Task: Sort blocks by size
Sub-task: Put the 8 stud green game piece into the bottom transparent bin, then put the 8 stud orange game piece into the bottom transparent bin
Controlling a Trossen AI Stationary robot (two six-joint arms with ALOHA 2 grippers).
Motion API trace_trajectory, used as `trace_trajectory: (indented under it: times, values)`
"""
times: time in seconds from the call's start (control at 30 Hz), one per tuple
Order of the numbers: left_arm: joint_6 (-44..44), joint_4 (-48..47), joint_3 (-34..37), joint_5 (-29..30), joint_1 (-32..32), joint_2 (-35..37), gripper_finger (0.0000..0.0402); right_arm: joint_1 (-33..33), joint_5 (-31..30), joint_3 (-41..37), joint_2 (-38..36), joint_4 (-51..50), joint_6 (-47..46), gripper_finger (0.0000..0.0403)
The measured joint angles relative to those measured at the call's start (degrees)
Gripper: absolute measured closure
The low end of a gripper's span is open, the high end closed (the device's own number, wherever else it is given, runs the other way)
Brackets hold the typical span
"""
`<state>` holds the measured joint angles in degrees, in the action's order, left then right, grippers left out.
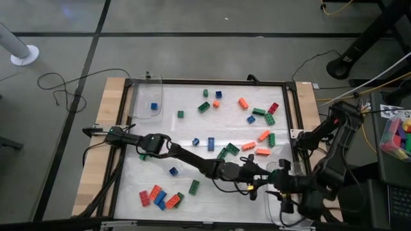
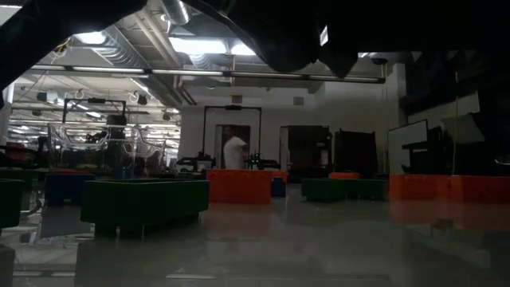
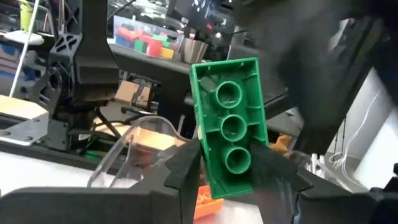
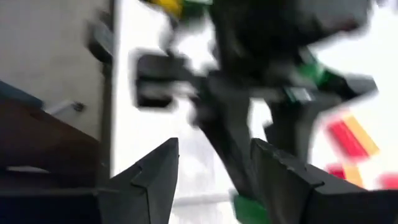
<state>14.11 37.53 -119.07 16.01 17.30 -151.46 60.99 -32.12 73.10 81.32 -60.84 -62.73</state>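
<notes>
One green block [image 3: 231, 134] between two fingers [image 3: 180, 167] (left).

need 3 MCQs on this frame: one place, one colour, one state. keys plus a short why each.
1. Where are the left jaws?
A. over the clear bin beside the right arm
B. over the clear bin holding one blue block
C. off the table

2. Colour of the brick in the left jaws?
A. red
B. green
C. blue

3. The right jaws are:
A. shut on a brick
B. open, empty
C. out of view

Key: 1 A, the left wrist view shows that bin just below; 2 B, the brick between them is green; 3 B, the right wrist view shows them apart with nothing held.
</notes>
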Motion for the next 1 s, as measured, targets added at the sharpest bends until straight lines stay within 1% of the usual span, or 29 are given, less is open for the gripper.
trace_trajectory:
  times: [0.13,0.27,0.37,0.53,0.6,0.7,0.8,0.9,1.0]
  values:
    - [0.0,-1.3,0.0,0.1,0.1,0.0,0.0279,0.0,6.0,-0.1,1.1,-8.9,-11.5,0.0203]
    - [0.0,-2.7,0.0,0.0,0.2,0.0,0.0279,0.1,11.2,-0.1,1.2,-12.3,-17.7,0.0203]
    - [0.0,-3.3,0.0,-0.2,0.2,0.0,0.0279,0.1,14.4,-0.1,1.2,-13.2,-19.5,0.0203]
    - [-2.4,-4.5,0.0,-0.1,-0.4,0.0,0.0279,0.1,14.7,-0.1,1.2,-13.0,-19.5,0.0203]
    - [-3.8,-6.7,0.1,-0.1,-0.6,0.9,0.0279,0.1,14.7,0.0,1.2,-13.0,-19.5,0.0203]
    - [-7.6,-13.5,0.1,0.0,-1.1,3.9,0.0279,0.1,13.8,0.0,1.2,-12.9,-19.5,0.0203]
    - [-10.3,-24.8,0.0,0.0,-1.6,7.4,0.0279,0.2,10.9,0.0,1.2,-12.7,-19.5,0.0203]
    - [-9.5,-38.6,0.0,0.1,-1.9,10.8,0.0279,0.2,6.5,0.0,1.2,-12.6,-19.5,0.0203]
    - [-6.9,-52.4,0.1,0.1,-2.1,14.9,0.0279,0.1,0.8,0.0,1.2,-12.6,-18.5,0.0203]
